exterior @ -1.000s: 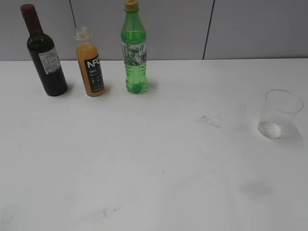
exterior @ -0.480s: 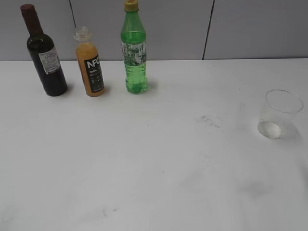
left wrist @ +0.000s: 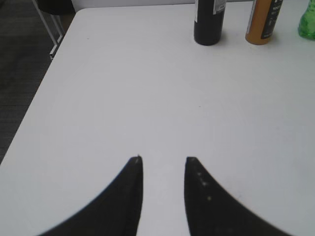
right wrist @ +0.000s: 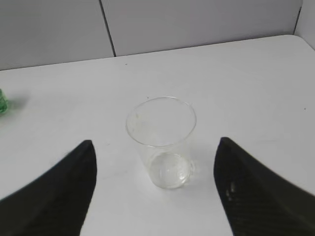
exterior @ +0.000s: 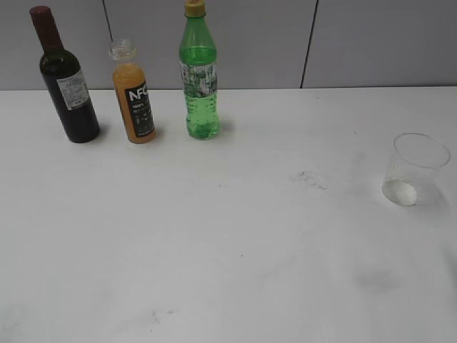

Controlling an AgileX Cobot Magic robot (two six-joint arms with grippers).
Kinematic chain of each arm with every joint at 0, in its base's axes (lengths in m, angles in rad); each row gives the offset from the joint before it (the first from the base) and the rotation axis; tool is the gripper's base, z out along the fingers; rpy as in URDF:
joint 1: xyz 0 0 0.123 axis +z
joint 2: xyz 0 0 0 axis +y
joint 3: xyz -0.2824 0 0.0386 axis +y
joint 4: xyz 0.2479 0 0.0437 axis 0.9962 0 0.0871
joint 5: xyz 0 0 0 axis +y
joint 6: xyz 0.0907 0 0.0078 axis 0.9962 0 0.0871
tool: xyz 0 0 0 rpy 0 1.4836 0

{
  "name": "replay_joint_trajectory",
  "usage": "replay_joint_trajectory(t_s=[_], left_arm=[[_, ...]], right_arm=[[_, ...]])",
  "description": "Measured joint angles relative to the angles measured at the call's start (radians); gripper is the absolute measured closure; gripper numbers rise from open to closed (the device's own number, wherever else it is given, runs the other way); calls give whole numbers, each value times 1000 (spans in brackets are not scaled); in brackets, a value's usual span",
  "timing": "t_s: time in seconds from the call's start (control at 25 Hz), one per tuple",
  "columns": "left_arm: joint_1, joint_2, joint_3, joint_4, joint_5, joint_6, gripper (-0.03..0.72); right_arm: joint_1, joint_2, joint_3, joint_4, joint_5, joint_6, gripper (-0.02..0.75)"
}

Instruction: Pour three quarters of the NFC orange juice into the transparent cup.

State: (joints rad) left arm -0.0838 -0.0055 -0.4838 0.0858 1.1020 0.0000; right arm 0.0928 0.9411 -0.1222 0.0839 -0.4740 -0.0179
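White table (exterior: 228, 236) under a grey panelled wall: the NFC orange juice (exterior: 133, 96) stands uncapped between a wine bottle (exterior: 66, 80) and a green soda bottle (exterior: 199, 75). Far right, the transparent cup (exterior: 414, 170) sits upright, empty. Left gripper (left wrist: 164, 160) narrowly parted, right gripper (right wrist: 155, 147) spread wide before the cup, both holding nothing.

Orange NFC orange juice (exterior: 134, 96) with black label, green soda bottle (exterior: 200, 78), colourless transparent cup (exterior: 414, 169).

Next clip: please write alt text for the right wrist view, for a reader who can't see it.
An empty transparent cup stands upright on a white table, centred ahead of the right pincer, whose two dark fingers are spread wide at either side without touching it. A grey panelled wall runs behind, and a sliver of green bottle shows at the left edge.
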Motion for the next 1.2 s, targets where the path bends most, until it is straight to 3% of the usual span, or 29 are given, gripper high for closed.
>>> replay_joint_trajectory(t_s=[0.36, 0.76, 0.92, 1.04, 1.2], left_arm=[[0, 0, 0, 0, 0, 0, 451], [0, 0, 0, 0, 0, 0, 451], [0, 0, 0, 0, 0, 0, 451], [0, 0, 0, 0, 0, 0, 451], [0, 0, 0, 0, 0, 0, 451]], right_arm=[[0, 163, 10, -71, -176, 0, 167], [0, 577, 121, -84, -687, 9, 167], [0, 764, 124, -84, -725, -2, 156], [0, 866, 102, -107, -728, -3, 90], [0, 928, 68, -117, -729, -3, 61]])
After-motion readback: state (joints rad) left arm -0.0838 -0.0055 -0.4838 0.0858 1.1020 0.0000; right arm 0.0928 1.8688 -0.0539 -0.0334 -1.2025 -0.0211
